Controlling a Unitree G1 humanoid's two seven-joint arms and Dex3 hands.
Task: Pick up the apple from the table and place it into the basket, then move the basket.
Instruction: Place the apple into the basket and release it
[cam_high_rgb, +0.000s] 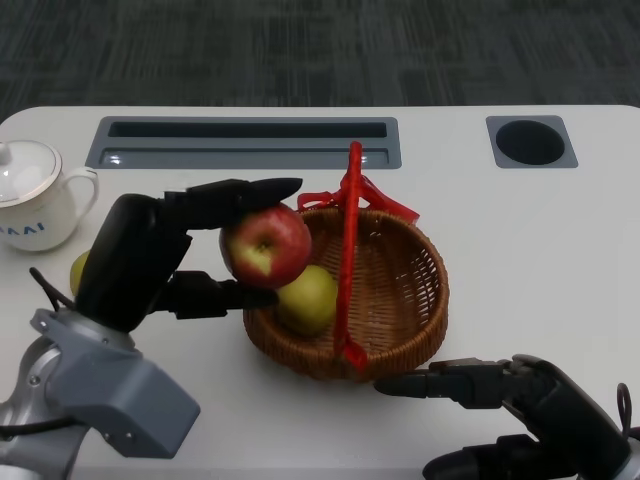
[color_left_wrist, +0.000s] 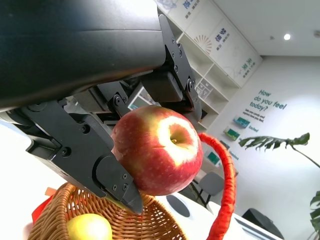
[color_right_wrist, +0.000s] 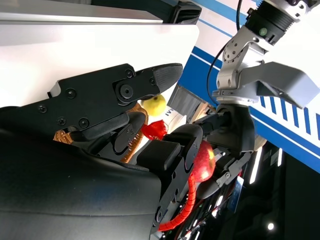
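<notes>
- Your left hand (cam_high_rgb: 165, 262) has the apple (cam_high_rgb: 266, 245) pinched between its upper fingers and the thumb side below, and it holds the fruit in the air at the near-left rim of the basket (cam_high_rgb: 420, 300) — not yet inside it.
- Expect the apple to be firm, smooth and fairly weighty for its size. The waxy skin can slide under hard fingertips, so keep the grip across the widest part, as you have it now, and do not pinch near the stem end.
- It will bruise if dropped, so I would lower it close to the basket floor before letting go. A yellow-green fruit (cam_high_rgb: 308, 298) already lies in the basket, right under the apple, and could send it rolling.
- The basket looks light and stiff, woven wicker with a red handle (cam_high_rgb: 347, 250) arching over it. For the move, take it by the handle or by the rim.
- Your right hand (cam_high_rgb: 500, 385) hovers above the bench (cam_high_rgb: 540, 240) just beside the basket's near rim, fingers stretched toward it and holding nothing.
- The head view gives you the layout — apple over rim, a white cup (cam_high_rgb: 35, 195) far left, another yellowish fruit partly hidden behind the left hand.
- The left wrist view shows what the head view cannot: both contact points on the apple, and its stem hollow facing the camera.
- The right wrist view is mostly blocked by the hand's own shell; it adds only a glimpse of the apple and left arm beyond.
</notes>
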